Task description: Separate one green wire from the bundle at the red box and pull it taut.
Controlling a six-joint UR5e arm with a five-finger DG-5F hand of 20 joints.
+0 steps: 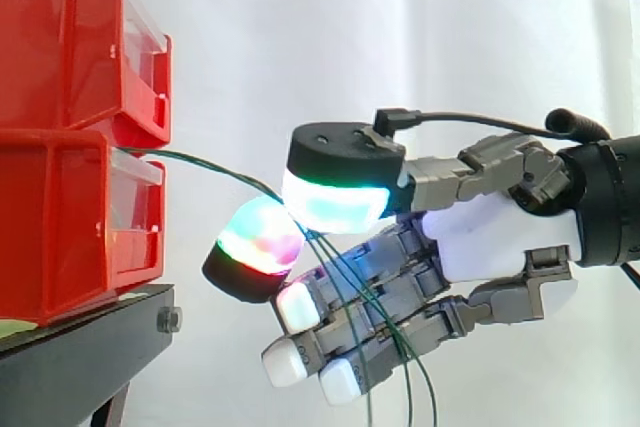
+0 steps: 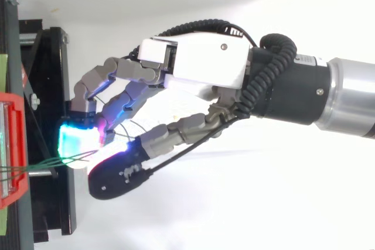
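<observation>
The hand (image 1: pixel 490 242) pinches the green wire (image 1: pixel 205 163) between its thumb and one fingertip (image 1: pixel 258 239), just off the front edge of the red box (image 1: pixel 60 217), ready to draw it away. The wire sags slightly, so it isn't taut yet. The other wires (image 1: pixel 369 402) hang loose past the remaining curled fingers, likely out of the pull.

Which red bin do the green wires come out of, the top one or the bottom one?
The bottom bin: the green wires leave its open top, just under the top bin.
</observation>
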